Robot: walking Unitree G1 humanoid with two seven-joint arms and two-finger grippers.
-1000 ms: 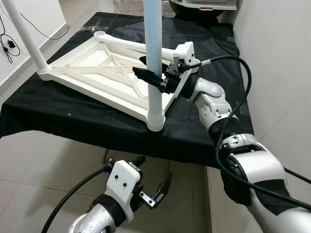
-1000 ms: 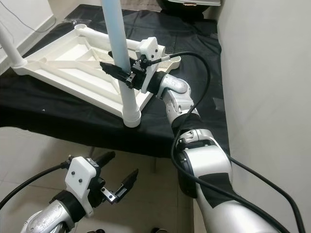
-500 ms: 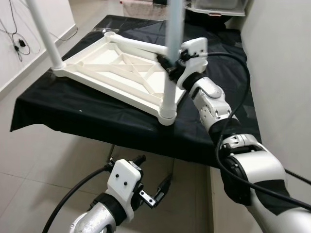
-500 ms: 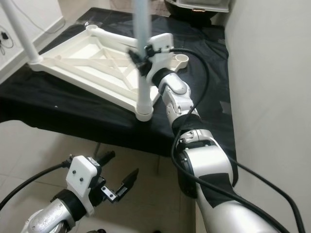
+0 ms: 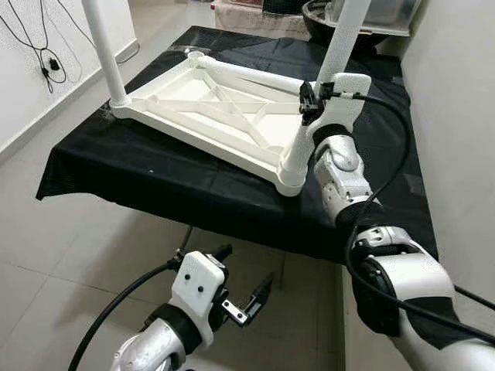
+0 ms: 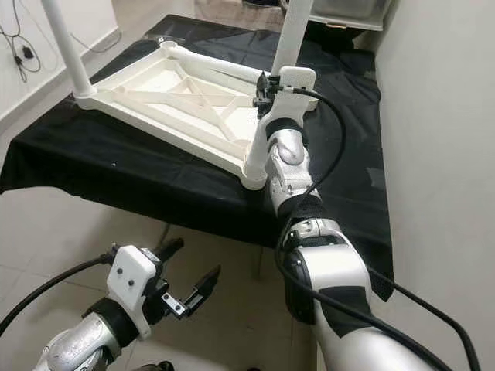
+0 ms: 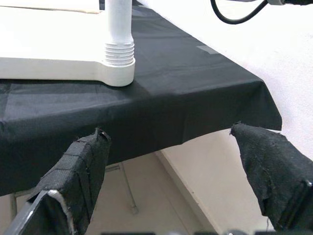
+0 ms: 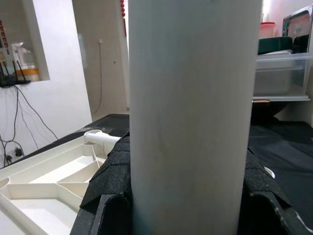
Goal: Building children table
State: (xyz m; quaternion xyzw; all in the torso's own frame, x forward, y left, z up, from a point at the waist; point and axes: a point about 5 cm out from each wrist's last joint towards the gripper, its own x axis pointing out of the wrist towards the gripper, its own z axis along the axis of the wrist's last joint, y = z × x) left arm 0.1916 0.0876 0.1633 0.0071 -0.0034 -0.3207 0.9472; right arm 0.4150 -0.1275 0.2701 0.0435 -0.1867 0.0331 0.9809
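A white children's table top (image 5: pixel 209 116) lies upside down on a table draped in black cloth (image 5: pixel 155 174). One white leg (image 5: pixel 332 54) stands in the near right corner socket (image 5: pixel 291 176), leaning back and to the right. My right gripper (image 5: pixel 309 94) is shut on this leg partway up; in the right wrist view the leg (image 8: pixel 193 112) sits between the black fingers (image 8: pixel 112 186). A second leg (image 5: pixel 104 54) stands at the left corner. A third leg (image 5: pixel 240 73) lies along the far edge. My left gripper (image 5: pixel 241 272) hangs open below the table's front edge.
A clear plastic box and a dark bowl (image 5: pixel 363 11) sit at the back of the table. A white wall (image 5: pixel 464 116) runs close along the right. Cables (image 5: pixel 39 46) hang on the left wall. Tiled floor (image 5: pixel 69 247) lies in front of the table.
The camera has shifted, so the table sits further right. The right wrist has swung round the leg while staying shut on it. The leg now leans instead of standing upright.
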